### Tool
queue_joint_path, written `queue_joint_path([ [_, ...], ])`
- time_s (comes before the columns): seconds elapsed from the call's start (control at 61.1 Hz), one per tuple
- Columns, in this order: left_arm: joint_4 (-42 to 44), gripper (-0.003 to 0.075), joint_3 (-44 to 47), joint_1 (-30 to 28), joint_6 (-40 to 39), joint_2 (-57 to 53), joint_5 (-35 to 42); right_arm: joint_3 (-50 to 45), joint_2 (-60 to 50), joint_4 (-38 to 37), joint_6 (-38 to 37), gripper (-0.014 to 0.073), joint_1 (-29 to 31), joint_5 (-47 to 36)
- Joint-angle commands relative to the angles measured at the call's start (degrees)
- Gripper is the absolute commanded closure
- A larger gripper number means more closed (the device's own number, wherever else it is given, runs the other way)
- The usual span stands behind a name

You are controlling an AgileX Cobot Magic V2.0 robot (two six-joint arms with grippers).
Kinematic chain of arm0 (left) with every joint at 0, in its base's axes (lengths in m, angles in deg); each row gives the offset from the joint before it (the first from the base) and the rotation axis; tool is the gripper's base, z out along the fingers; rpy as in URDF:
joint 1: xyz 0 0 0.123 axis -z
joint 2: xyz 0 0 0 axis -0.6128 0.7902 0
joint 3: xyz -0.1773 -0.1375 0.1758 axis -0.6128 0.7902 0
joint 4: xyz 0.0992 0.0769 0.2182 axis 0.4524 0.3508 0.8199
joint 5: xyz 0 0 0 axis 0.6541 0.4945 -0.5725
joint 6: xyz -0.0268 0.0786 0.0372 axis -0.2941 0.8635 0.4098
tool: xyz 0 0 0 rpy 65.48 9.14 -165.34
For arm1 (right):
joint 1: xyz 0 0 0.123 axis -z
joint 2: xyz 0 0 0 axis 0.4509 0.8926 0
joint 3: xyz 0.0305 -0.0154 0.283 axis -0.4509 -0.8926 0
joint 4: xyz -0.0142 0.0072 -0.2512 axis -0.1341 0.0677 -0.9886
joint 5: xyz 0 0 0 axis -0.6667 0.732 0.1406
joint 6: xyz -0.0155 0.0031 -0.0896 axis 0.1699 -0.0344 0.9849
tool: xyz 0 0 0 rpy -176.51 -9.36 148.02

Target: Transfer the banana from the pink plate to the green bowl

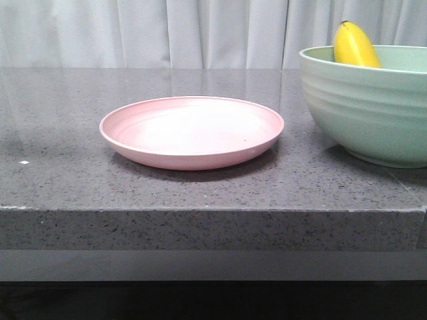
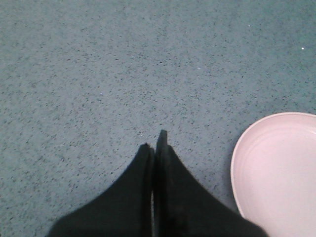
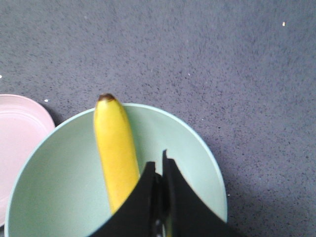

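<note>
Nearest you in the front view is the thick front edge of the table (image 1: 200, 227), a dark grey speckled stone slab with a polished top. Just back from that edge sits the pink plate (image 1: 192, 131), shallow and round, with nothing on it. To its right, close beside it but not touching, stands the green bowl (image 1: 370, 107), deep and ridged on the outside, cut off by the right side of the picture. The banana (image 1: 355, 45) is in that bowl: you see its yellow end leaning up over the far rim. Behind everything hangs a pale curtain (image 1: 167, 30). Neither arm shows in the front view. From the left wrist you see the left gripper (image 2: 154, 145) over bare table, its two black fingers pressed together with nothing between them, and the pink plate's rim (image 2: 234, 173) off to one side, apart from the fingers. From the right wrist you see the right gripper (image 3: 159, 165) above the bowl (image 3: 59, 197), its fingers also pressed together and empty. The banana (image 3: 116, 150) lies along the bowl's inside wall, its dark tip resting at the rim, and its other end passes beneath the fingers; whether they touch it you cannot tell.
</note>
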Motion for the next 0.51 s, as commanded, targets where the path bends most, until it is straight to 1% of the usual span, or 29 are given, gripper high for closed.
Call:
queue_joint_path([
  [0.0, 1.5, 0.0741, 3.1, -1.0, -2.0, -5.3, 6.4, -5.4, -6.7, 0.4, 1.9, 0.0654, -1.5, -9.8],
  [0.147, 1.5, 0.0741, 14.4, -1.3, -2.1, -14.5, 14.9, -17.5, -16.2, 0.7, 1.9, 0.0654, -5.0, -19.6],
  [0.229, 1.5, 0.0741, 20.7, -1.3, -2.1, -19.8, 20.0, -23.2, -21.3, 0.7, 1.9, 0.0654, -6.5, -23.1],
  [0.344, 1.5, 0.0741, 29.0, -1.3, -2.1, -27.2, 25.9, -31.1, -29.0, 0.7, 1.9, 0.0654, -7.2, -25.9],
  [0.491, 1.5, 0.0741, 38.2, -1.3, -2.1, -36.6, 29.5, -38.6, -38.3, 2.0, 1.9, 0.0654, -7.2, -27.0],
])
